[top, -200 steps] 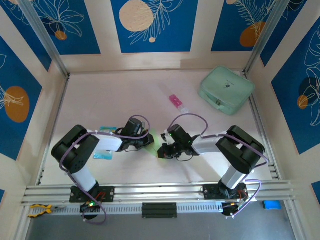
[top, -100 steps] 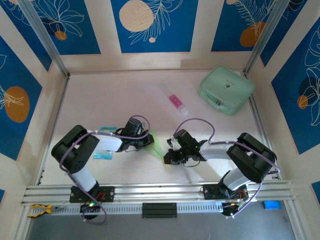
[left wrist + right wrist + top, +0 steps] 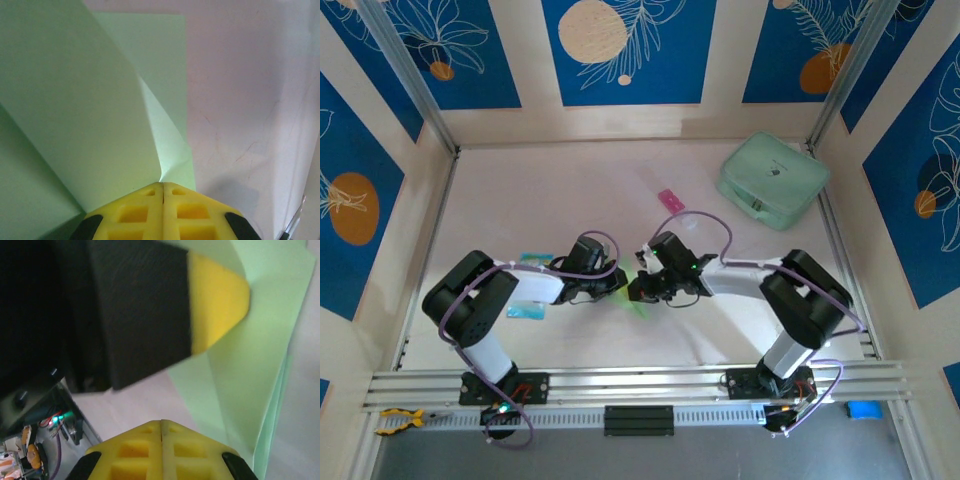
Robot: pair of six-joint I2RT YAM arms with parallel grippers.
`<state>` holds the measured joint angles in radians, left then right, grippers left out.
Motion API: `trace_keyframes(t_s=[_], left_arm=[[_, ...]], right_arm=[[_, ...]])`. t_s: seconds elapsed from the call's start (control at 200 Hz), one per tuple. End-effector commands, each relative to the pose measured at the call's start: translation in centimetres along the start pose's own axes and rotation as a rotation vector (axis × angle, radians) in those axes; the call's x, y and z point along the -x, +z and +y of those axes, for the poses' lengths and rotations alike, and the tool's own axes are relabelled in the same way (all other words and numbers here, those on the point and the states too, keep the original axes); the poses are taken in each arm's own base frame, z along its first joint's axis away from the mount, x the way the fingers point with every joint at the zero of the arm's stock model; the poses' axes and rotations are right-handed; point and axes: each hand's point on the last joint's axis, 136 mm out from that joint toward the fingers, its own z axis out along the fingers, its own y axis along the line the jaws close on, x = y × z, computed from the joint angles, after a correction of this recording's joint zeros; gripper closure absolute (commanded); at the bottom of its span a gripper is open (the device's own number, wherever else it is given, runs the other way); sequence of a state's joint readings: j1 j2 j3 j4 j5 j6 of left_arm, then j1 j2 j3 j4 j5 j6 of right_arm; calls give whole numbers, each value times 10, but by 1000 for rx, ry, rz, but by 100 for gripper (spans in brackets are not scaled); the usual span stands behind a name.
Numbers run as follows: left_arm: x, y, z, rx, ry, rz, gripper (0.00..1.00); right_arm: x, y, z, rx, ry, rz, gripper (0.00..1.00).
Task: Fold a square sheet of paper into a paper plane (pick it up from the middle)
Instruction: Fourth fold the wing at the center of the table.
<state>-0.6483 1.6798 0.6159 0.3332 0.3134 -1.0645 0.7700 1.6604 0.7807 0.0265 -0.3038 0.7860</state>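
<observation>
The square sheet of paper (image 3: pixel 642 304) lies partly folded on the table between my two grippers, pale lime-green. In the left wrist view one flap of the paper (image 3: pixel 75 100) stands up from a crease that ends right at my left gripper (image 3: pixel 162 184). That gripper is shut, with its tips against the paper; I cannot see whether a layer is pinched. My left gripper (image 3: pixel 618 284) points right. My right gripper (image 3: pixel 636 291) faces it closely and is shut. In the right wrist view my right gripper (image 3: pixel 161 422) is over bare table beside the paper (image 3: pixel 250 365), with nothing between its fingers.
A mint-green case (image 3: pixel 773 179) sits at the back right. A pink-and-white tube (image 3: pixel 670 200) lies behind the grippers. A blue-and-white packet (image 3: pixel 527 310) lies under the left arm. An aluminium rail (image 3: pixel 640 380) runs along the near edge.
My right gripper drew back to the right and towards the near edge, then swung left, close to the left gripper over the paper. The left arm has stayed still.
</observation>
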Motion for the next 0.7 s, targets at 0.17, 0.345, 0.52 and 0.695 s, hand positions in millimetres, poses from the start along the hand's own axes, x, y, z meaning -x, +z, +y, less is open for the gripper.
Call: trace_keyframes(t_s=[0.17,0.345,0.52,0.695], left_arm=[[-8,-2,33,110,-16,19,100],[-6,-3,30,106,-4,15,100],[2,-10,5,41,62,0,98],[10,-28,-26,-22,129,-35,93]], right_arm=[[-2,19,-21,-54,67,78,98],[-36,22,-51,-79,145,131,99],[-51,23,-59,-49,180,147,99],[-49,24,-61,-54,192,133,100]])
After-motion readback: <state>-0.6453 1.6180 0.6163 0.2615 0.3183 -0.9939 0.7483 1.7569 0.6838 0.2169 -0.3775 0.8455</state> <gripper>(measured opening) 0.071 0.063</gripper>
